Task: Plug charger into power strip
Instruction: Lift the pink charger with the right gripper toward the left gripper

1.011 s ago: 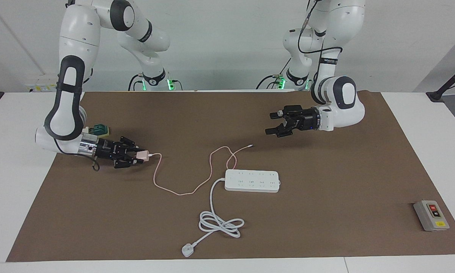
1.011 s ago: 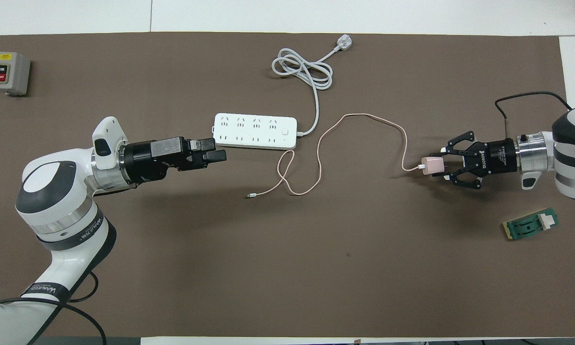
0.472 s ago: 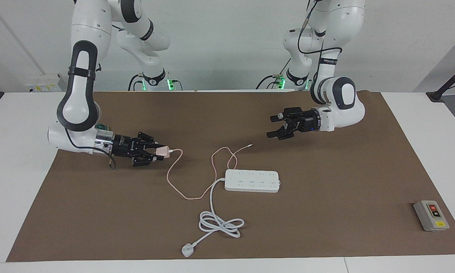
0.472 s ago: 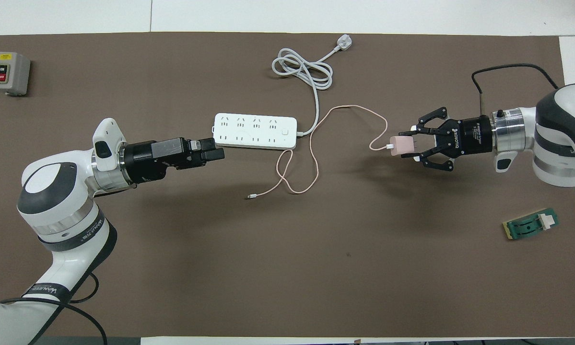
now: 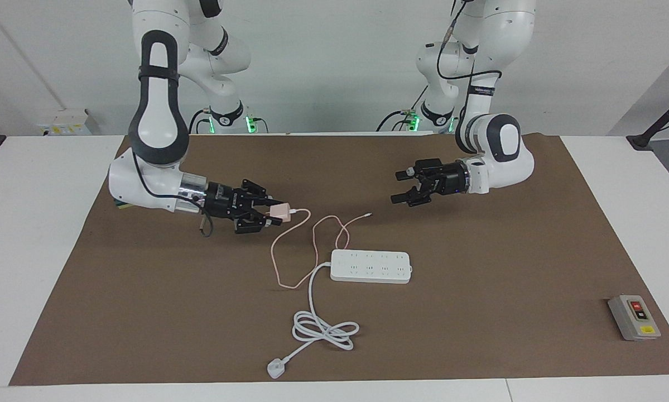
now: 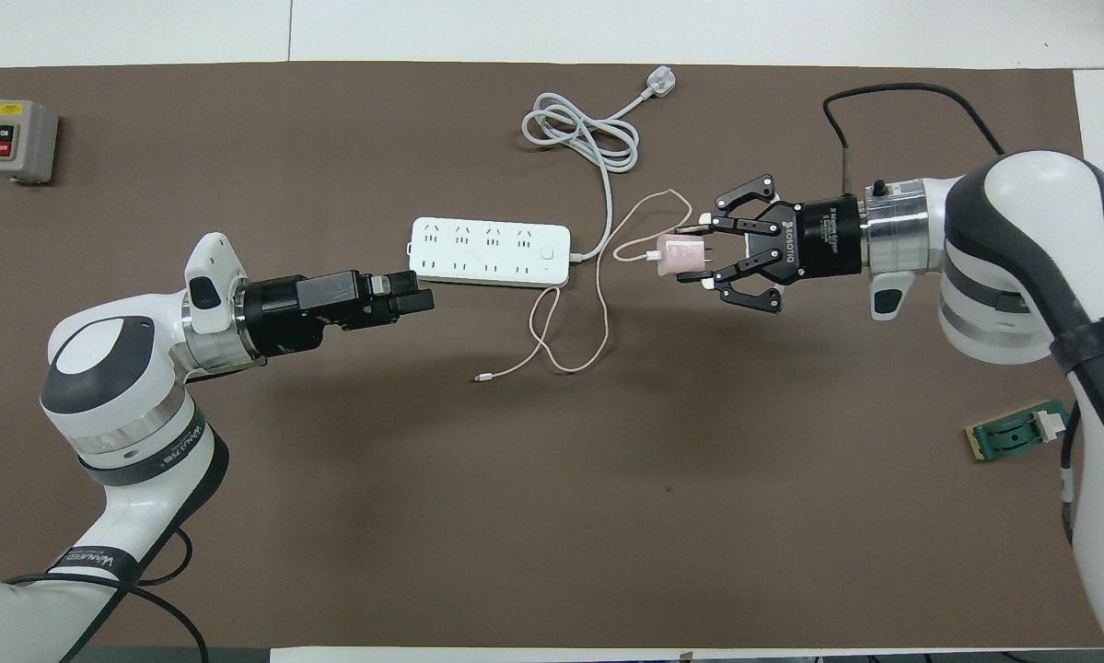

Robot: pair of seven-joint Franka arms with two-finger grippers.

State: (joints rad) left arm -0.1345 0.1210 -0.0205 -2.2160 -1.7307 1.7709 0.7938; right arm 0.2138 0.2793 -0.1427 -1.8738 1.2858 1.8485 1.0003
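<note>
From across the surface [image 5: 479, 335], the right end effector [image 5: 273, 216] hangs high over the brown mat [image 5: 144, 312], clamped on the charger [image 5: 281, 211], a small pale pink cube. Its thin pink cable [image 5: 281, 268] droops to the mat, loops toward the power strip [image 5: 370, 266] and ends in a small connector lying nearer to the robots than the strip. The strip is a long white bar with two rows of sockets, flat on the mat near the middle; its thick white cord [image 5: 323, 329] coils farther from the robots and ends in a white plug [image 5: 277, 369]. The left end effector [image 5: 402, 186] hovers over bare mat with its fingers spread apart, holding nothing.

From overhead, the charger [image 6: 680, 255] shows two metal prongs pointing back into the right end effector [image 6: 699, 256], just off the cord end of the power strip [image 6: 490, 251]. The left end effector [image 6: 418, 296] sits over the mat beside the strip's other end. A grey button box [image 6: 19, 140] stands at a corner of the mat at the left arm's end, and a green part [image 6: 1019, 433] lies at the right arm's end.
</note>
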